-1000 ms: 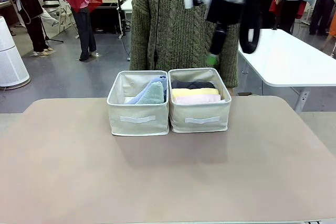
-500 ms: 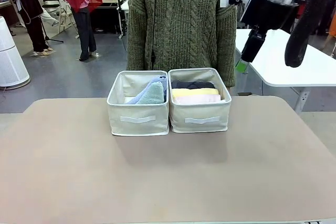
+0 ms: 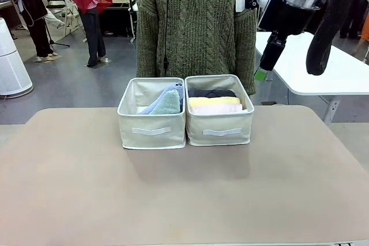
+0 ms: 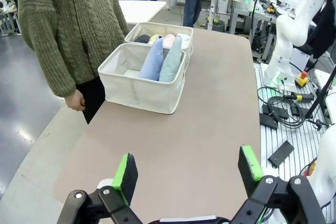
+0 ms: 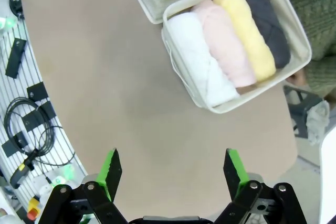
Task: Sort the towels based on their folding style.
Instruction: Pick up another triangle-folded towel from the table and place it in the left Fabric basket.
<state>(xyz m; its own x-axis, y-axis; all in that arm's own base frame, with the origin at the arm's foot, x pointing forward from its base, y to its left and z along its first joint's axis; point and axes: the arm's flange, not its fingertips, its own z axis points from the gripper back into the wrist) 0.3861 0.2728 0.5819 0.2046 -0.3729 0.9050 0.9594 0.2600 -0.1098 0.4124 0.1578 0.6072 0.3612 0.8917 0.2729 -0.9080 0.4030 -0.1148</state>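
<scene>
Six small terry towels lay sorted, so the task looked finished; on the tan counter (image 3: 184,188) stood two beige fabric bins; the right bin (image 5: 294,35) held four rolled cylinders: white (image 5: 202,61), pink (image 5: 226,45), yellow (image 5: 247,32), dark grey (image 5: 270,22); the left bin (image 4: 139,85) held two cones, lavender-blue (image 4: 151,59) and pale teal (image 4: 171,60); left pincer (image 4: 186,169) and right pincer (image 5: 170,169) both stood wide open, holding nothing.

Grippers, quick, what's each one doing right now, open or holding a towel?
Left gripper: open, empty, above the table.
Right gripper: open, empty, high over the table.
</scene>
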